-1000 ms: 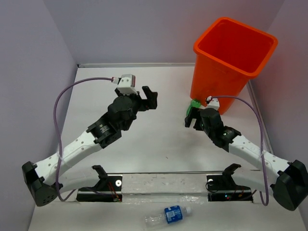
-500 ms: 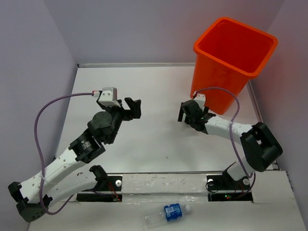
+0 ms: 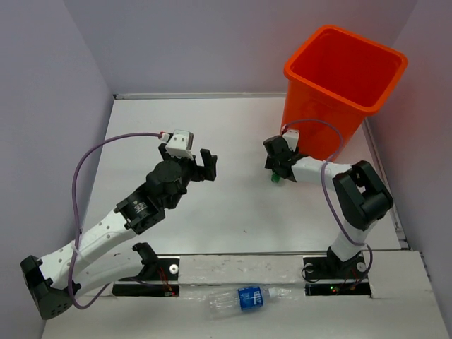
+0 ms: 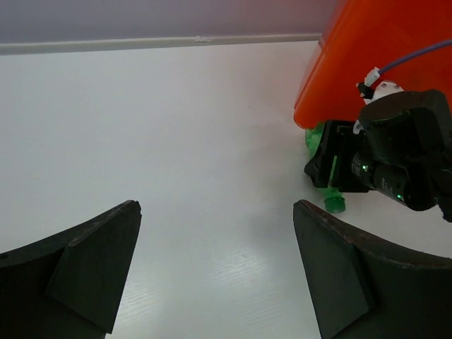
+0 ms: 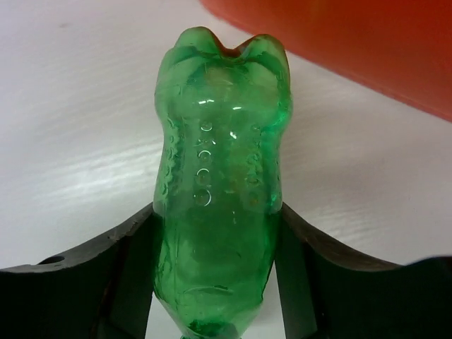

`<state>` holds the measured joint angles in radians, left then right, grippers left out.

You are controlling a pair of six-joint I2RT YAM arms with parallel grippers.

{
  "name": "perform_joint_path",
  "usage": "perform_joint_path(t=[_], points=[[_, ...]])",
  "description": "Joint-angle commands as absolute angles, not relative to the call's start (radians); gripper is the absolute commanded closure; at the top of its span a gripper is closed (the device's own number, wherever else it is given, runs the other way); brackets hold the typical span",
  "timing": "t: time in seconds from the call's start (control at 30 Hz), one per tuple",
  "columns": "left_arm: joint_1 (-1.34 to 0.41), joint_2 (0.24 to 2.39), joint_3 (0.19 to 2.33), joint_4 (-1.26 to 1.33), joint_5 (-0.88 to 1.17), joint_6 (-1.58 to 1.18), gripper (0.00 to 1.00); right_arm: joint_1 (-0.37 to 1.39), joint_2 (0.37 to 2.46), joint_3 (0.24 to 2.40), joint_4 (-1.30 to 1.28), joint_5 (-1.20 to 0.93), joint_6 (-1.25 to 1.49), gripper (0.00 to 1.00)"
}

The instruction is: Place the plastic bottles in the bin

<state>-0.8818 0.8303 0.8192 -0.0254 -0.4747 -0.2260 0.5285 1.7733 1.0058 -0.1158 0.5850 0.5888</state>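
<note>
My right gripper [image 3: 280, 159] is shut on a green plastic bottle [image 5: 217, 183], its fingers [image 5: 127, 247] pressed on both sides. The bottle's green cap end [image 3: 275, 178] sticks out below the gripper, low over the table and close to the foot of the tall orange bin [image 3: 318, 120]. In the left wrist view the bottle [image 4: 332, 199] and the right gripper [image 4: 357, 169] sit next to the bin [image 4: 381, 63]. My left gripper [image 3: 203, 164] is open and empty over the table's middle [image 4: 217, 208]. A clear bottle with a blue label [image 3: 247, 298] lies on the near ledge.
The bin's wall [image 5: 353, 49] is just behind the held bottle. Grey walls close the table on the left, back and right. A purple cable [image 3: 120, 141] loops above the left arm. The arm mounts [image 3: 332, 272] stand at the near edge.
My right arm has folded back at the elbow and its gripper has shifted slightly left and farther back with the green bottle. My left gripper drew back and lower. The clear bottle on the ledge has shifted slightly.
</note>
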Motion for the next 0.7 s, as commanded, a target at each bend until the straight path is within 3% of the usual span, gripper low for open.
perform_joint_path(t=[0.0,0.2,0.3,0.4,0.53,0.67], points=[[-0.871,0.815,0.825,0.025,-0.48,-0.192,0.01,0.629,1.564,0.957,-0.109,0.487,0.539,0.57],[-0.833,0.838,0.831,0.035,-0.445,-0.196,0.01,0.703,1.225,0.994,-0.184,0.195,0.419,0.61],[-0.799,0.845,0.831,0.035,-0.434,-0.201,0.01,0.703,1.172,1.162,-0.228,0.166,0.33,0.62],[-0.775,0.842,0.828,0.04,-0.426,-0.212,0.01,0.703,1.205,1.367,-0.261,0.297,0.146,0.62],[-0.759,0.836,0.825,0.038,-0.426,-0.216,0.01,0.57,1.281,1.587,-0.273,0.348,0.041,0.62],[-0.756,0.821,0.821,0.04,-0.414,-0.219,0.01,0.266,1.379,1.741,-0.351,0.262,0.072,0.63]])
